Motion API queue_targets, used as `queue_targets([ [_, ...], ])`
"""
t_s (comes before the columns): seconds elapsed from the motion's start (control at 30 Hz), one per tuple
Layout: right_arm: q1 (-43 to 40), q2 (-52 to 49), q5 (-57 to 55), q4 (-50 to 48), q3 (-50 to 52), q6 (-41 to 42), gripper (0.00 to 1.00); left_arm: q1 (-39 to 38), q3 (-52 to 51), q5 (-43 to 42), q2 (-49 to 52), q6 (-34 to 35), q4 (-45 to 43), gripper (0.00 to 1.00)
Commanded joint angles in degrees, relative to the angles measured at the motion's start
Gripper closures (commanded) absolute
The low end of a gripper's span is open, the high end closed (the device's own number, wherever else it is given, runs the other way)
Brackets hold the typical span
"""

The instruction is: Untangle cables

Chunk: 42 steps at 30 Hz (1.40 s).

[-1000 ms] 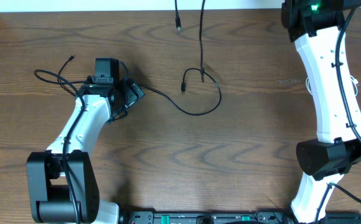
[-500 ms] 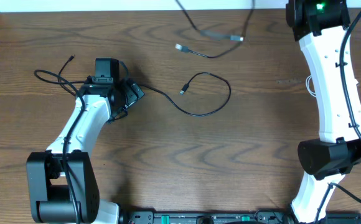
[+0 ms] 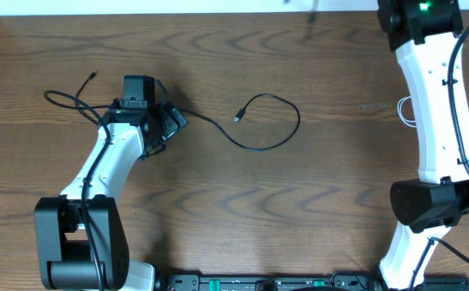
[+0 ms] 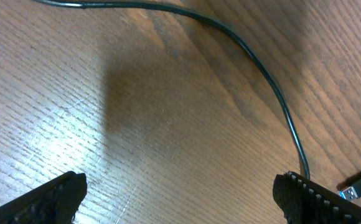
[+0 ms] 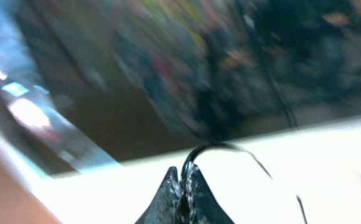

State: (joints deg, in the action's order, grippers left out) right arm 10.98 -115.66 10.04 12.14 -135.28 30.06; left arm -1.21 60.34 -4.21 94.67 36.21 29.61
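A thin black cable (image 3: 279, 139) lies on the wooden table (image 3: 242, 210) in a loop, its plug (image 3: 237, 119) at the middle. It runs left past my left gripper (image 3: 168, 121) to a tangle of loose ends (image 3: 65, 99). In the left wrist view my left gripper (image 4: 180, 190) is open and empty just above the wood; the cable (image 4: 261, 68) curves past its right finger, with a plug (image 4: 358, 183) beside it. My right gripper (image 5: 185, 183) is shut on another black cable (image 5: 196, 155), lifted beyond the overhead view's top edge. A white cable (image 3: 403, 110) shows beside the right arm.
The right arm (image 3: 433, 105) stands along the table's right side, with its own thicker black cords. A blurred streak of hanging cable (image 3: 310, 28) shows at the far edge. The right wrist view is blurred by motion.
The right arm has pulled its black cable up and away, out of the overhead view's top. The looped cable on the table has spread slightly. The left arm has not moved.
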Motion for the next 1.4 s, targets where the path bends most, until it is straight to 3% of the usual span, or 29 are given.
queue_targets([
  [0.0,-1.0,0.8,-4.8,7.3,-0.6,-13.4,0.99,0.1,-0.4,0.4,-0.3,0.1,0.0,0.01],
  [0.23,-2.4,-3.5,-18.8,28.7,-0.5,-24.9,0.99,0.1,-0.4,0.4,-0.3,0.1,0.0,0.00],
  [0.63,-11.2,-14.3,-20.0,54.6,-0.5,-29.1,0.99,0.1,-0.4,0.4,-0.3,0.1,0.0,0.00],
  [0.93,-16.9,-22.9,-20.0,67.2,-0.5,-29.1,0.99,0.1,-0.4,0.4,-0.3,0.1,0.0,0.00],
  [1.17,-18.6,-27.6,-20.0,71.2,-0.5,-29.0,0.99,0.1,-0.4,0.4,-0.3,0.1,0.0,0.00],
  [1.37,-18.8,-28.2,-17.8,69.8,-0.4,-28.4,0.67,0.1,-0.4,0.4,-0.3,0.1,0.0,0.01],
])
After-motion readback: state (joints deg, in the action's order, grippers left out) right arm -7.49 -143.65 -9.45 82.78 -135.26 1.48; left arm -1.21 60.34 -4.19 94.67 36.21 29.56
